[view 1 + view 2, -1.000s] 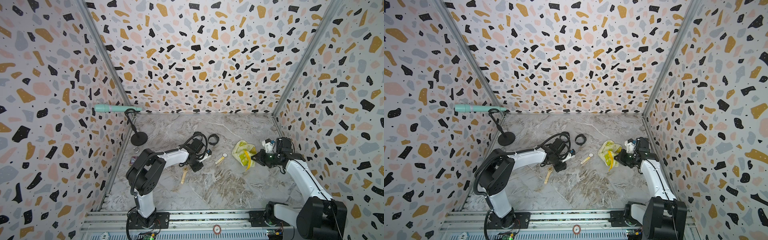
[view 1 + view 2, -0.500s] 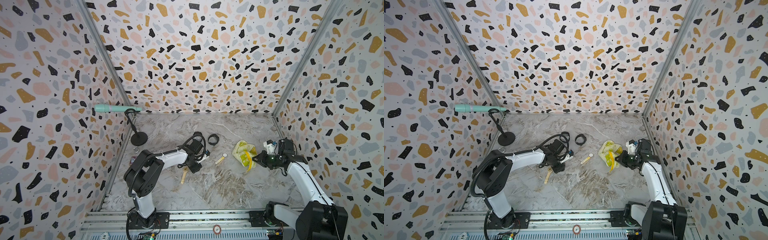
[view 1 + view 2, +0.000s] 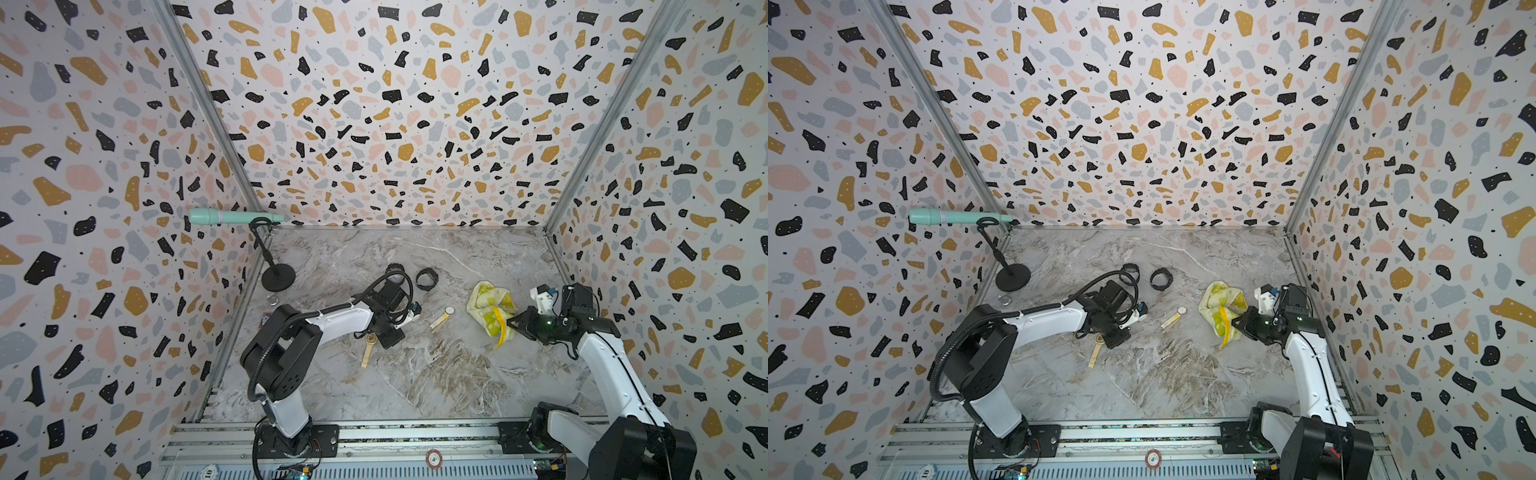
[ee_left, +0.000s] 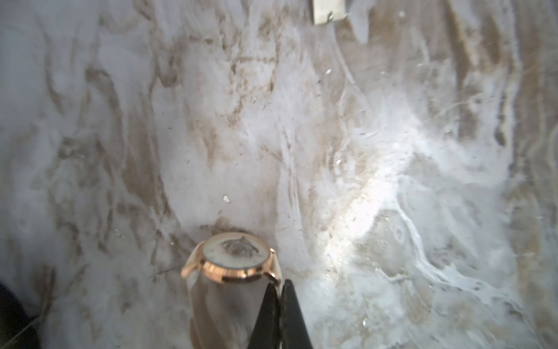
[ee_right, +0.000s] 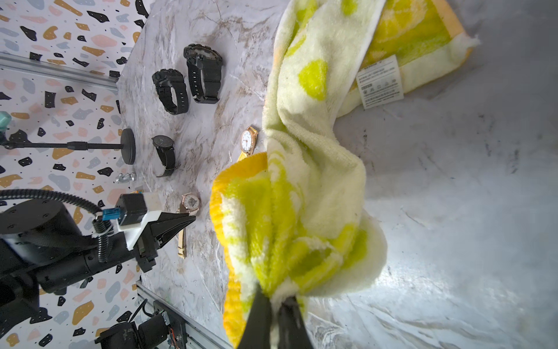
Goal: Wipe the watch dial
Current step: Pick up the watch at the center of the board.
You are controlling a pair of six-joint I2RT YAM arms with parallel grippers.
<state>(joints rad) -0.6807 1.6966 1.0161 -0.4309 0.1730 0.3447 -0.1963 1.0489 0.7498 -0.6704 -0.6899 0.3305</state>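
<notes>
Watch (image 4: 232, 254) dial just beyond closed left tool (image 4: 281, 286) tips; right tool (image 5: 276, 298) clamps towel (image 5: 317, 181).

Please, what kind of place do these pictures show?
Probably a robot recording booth, not a home or shop: terrazzo-print panels wall in a marble-look tabletop, two robot arms stand on an aluminium rail, and a microphone sits on a stand.

Rose-gold watch (image 4: 234, 256), pale strap, dial up, flat toward table's (image 3: 415, 374) left edge; yellow-green towel (image 5: 302, 181) bunched, one end raised, toward right edge
</notes>
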